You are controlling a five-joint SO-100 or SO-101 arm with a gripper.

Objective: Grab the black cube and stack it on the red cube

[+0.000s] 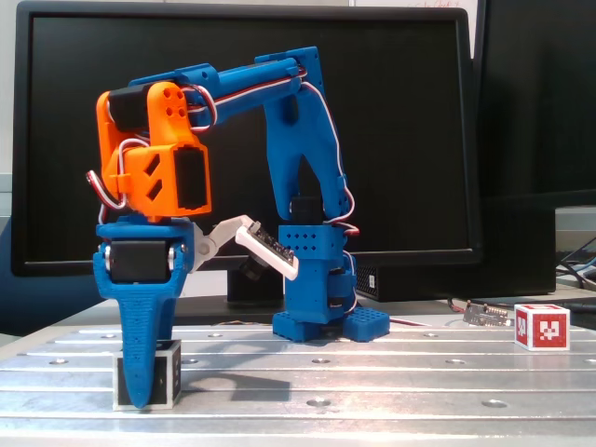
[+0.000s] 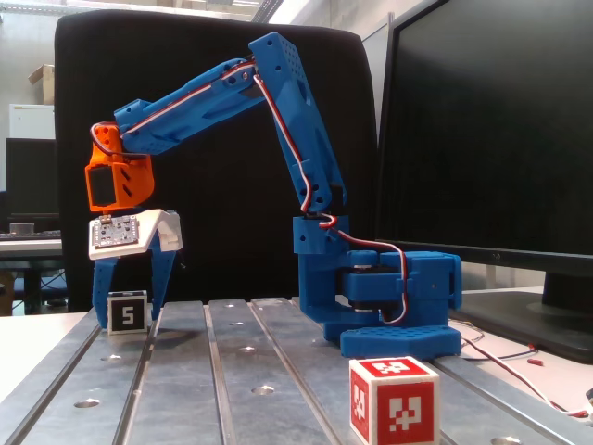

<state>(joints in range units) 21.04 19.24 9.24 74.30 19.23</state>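
Closing on the black cube (image 2: 127,313) on the slotted metal table (image 2: 241,380), gripper (image 2: 128,311) fingers on both sides, though contact hard to confirm. Grasp step in hand. Next: lift clear, carry across to the red cube (image 2: 394,400), well apart.

We are seeing even, soft light in both fixed views; the metal desk (image 1: 391,382) is shining palely, shadows are lying faint, and the pictures are looking slightly blurred.

Blue arm (image 2: 287,120), orange wrist (image 1: 158,158), red-white cables (image 2: 296,162)
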